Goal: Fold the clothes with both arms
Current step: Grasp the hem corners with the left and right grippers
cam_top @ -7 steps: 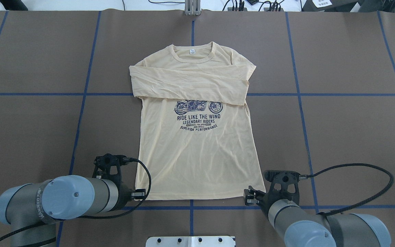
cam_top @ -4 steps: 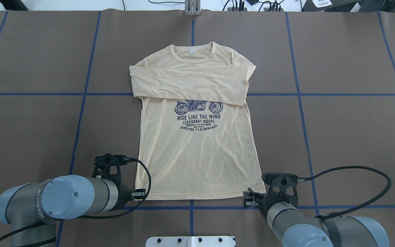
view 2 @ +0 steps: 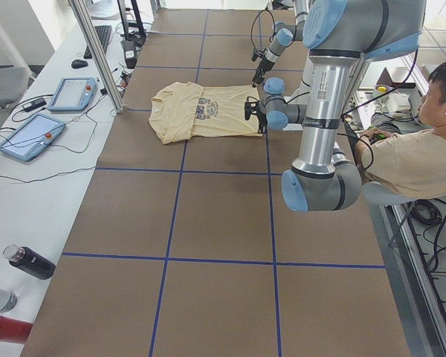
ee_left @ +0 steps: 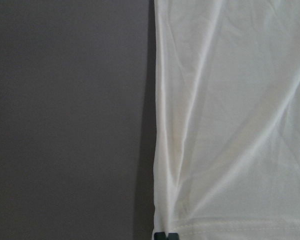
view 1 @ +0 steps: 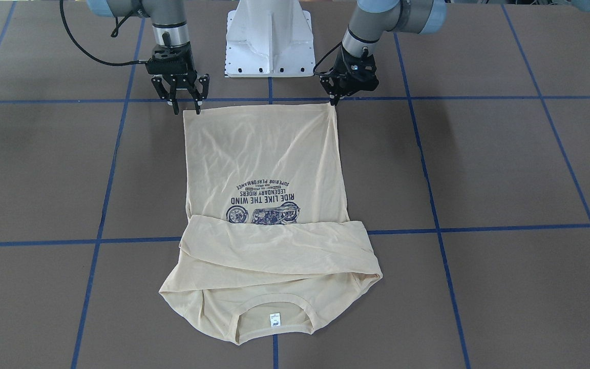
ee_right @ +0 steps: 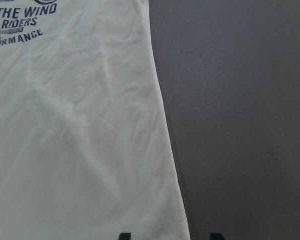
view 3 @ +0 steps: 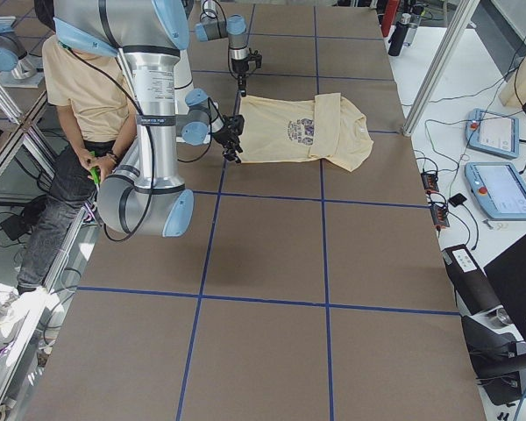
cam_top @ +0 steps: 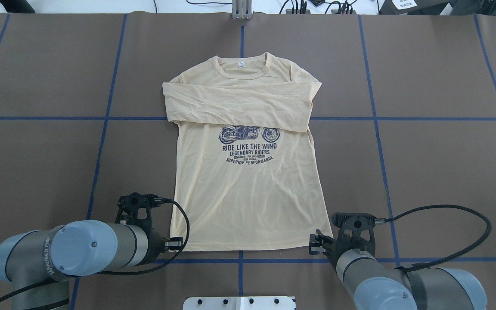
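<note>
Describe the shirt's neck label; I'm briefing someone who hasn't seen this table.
On the brown table with blue grid lines lies one cream shirt. Its label sits just inside the round collar. It is small and white, unlike the navy print on the chest.

The T-shirt [cam_top: 248, 202] is showing pale cream-yellow, carrying a navy motorcycle print [cam_top: 249, 134] and navy lettering [cam_top: 249, 153]. The table [cam_top: 446, 172] is lying brown under blue grid lines [cam_top: 446, 118]. The left arm [cam_top: 134, 245] and right arm [cam_top: 351, 265] are showing grey with light blue caps [cam_top: 86, 247].
</note>
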Controlling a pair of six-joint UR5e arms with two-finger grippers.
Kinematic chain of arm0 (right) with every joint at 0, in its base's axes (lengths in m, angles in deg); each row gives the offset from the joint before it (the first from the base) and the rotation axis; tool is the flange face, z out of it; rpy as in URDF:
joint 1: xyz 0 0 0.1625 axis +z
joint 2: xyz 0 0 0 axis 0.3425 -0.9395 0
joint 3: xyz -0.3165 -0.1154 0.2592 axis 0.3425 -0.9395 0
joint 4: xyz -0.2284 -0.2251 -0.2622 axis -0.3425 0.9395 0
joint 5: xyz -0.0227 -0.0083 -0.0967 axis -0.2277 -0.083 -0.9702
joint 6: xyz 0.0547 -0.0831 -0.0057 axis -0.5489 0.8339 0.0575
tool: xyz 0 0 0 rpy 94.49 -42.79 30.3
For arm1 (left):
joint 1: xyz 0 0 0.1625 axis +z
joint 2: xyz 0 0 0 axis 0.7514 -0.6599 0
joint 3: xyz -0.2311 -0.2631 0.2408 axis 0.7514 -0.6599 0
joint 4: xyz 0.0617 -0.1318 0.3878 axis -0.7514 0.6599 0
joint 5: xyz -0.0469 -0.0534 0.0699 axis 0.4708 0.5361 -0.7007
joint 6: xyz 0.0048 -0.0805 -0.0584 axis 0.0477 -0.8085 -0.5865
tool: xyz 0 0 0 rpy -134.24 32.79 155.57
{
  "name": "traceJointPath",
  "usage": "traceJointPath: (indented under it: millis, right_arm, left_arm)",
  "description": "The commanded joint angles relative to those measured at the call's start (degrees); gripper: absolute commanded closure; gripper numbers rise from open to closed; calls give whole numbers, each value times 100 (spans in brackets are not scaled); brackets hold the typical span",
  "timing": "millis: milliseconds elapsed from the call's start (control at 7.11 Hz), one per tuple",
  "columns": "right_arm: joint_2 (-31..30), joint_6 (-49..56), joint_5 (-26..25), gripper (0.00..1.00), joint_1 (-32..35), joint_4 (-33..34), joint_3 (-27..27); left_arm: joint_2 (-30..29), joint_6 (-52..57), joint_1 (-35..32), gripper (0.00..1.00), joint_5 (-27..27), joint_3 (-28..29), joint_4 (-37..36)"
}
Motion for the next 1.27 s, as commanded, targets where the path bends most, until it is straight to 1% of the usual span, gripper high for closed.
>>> traceJointPath:
  millis: [0, 141, 422, 703, 985, 1126]
  right_arm:
    - [7, 7, -4, 44, 21, -9, -87]
    - [16, -2, -4, 45, 12, -9, -148]
    - [33, -11, 4, 54, 3, -36, -140]
    - [33, -28, -4, 56, -23, -36, -131]
    - [33, -37, -4, 57, -50, -36, -131]
    - [33, -46, -4, 65, -50, -45, -131]
  left_arm:
    - [4, 0, 3, 100, 1, -29, 0]
    - [5, 0, -6, 100, 1, -29, 0]
    - [-4, 0, 3, 100, 1, -38, 0]
    - [-4, 0, 3, 100, 1, -38, 0]
    - [-13, 0, 3, 100, 1, -38, 0]
    - [-13, 0, 3, 100, 1, -38, 0]
